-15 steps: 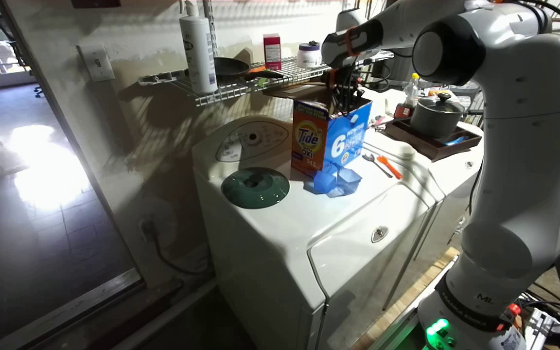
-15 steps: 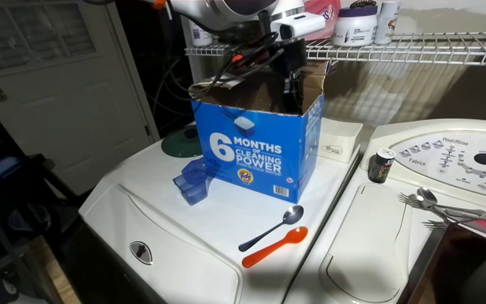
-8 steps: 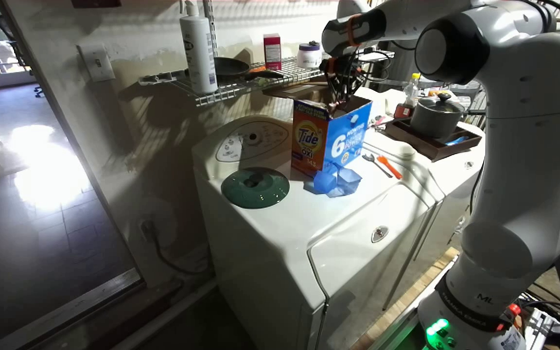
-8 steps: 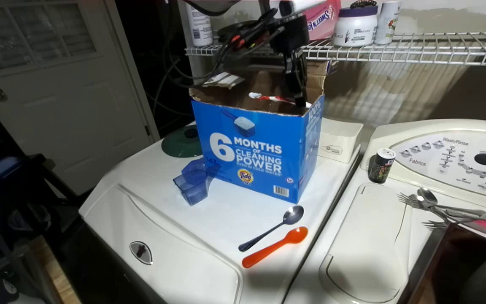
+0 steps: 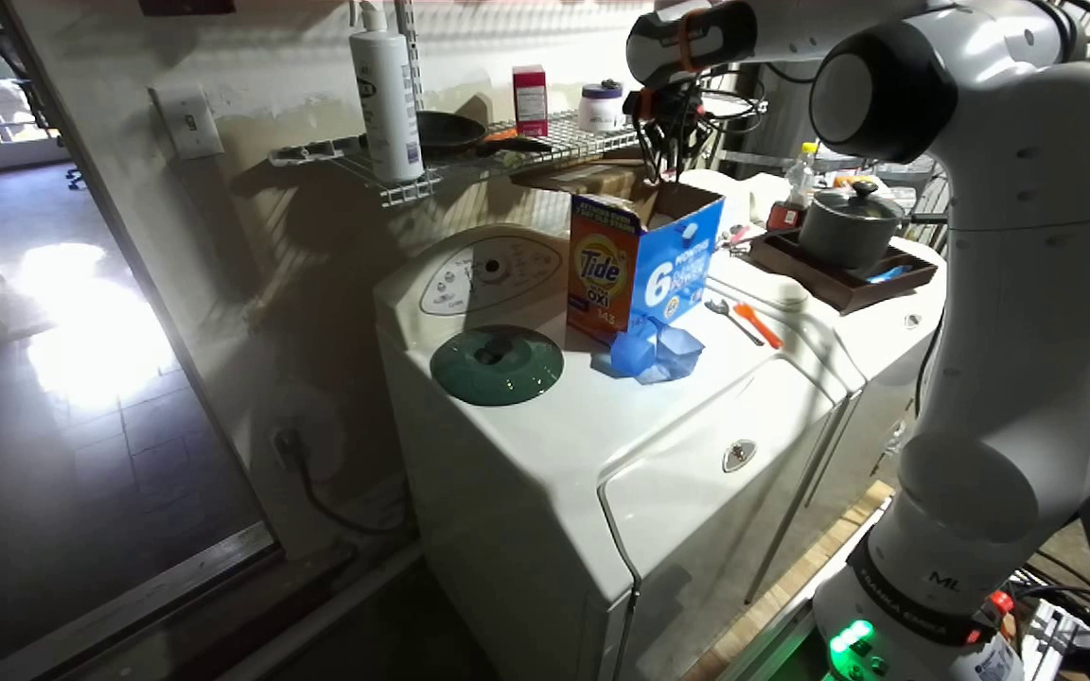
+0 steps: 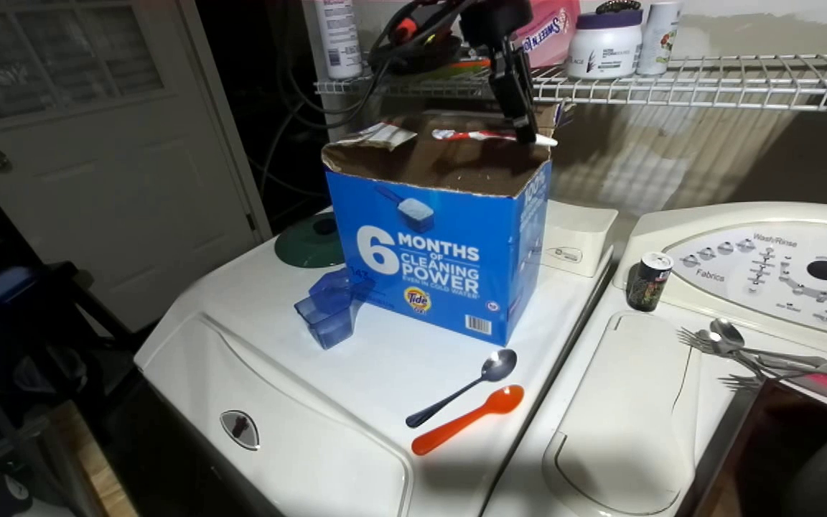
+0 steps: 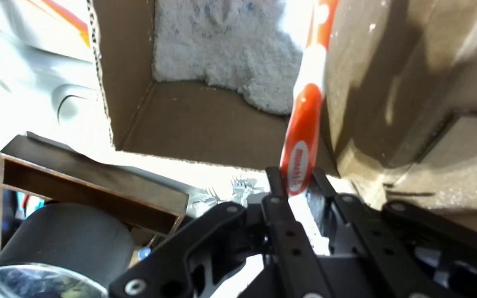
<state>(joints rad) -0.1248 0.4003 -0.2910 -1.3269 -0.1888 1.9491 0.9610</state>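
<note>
My gripper [image 7: 297,178] is shut on a red and white utensil [image 7: 308,107], probably a spoon, gripped near its handle end. In an exterior view the utensil [image 6: 482,135] lies roughly level between the fingertips [image 6: 526,136], at about the height of the rim of an open cardboard Tide box [image 6: 428,237]. The box also shows in an exterior view [image 5: 606,270], with the gripper [image 5: 666,175] over its opening. In the wrist view white powder [image 7: 222,54] lies on the box floor, below the utensil. The utensil's far end is cut off there.
Blue scoops [image 6: 327,316], a dark-handled spoon [image 6: 462,390] and an orange spoon [image 6: 467,421] lie before the box. A green lid [image 5: 498,364] is beside it. A wire shelf [image 6: 708,82] with bottles stands behind. A tray [image 5: 829,270] holds a pot [image 5: 850,227].
My gripper has risen from inside the box to about rim height and above. The red and white utensil, hidden a second ago, has come up with it into view. The box has not moved.
</note>
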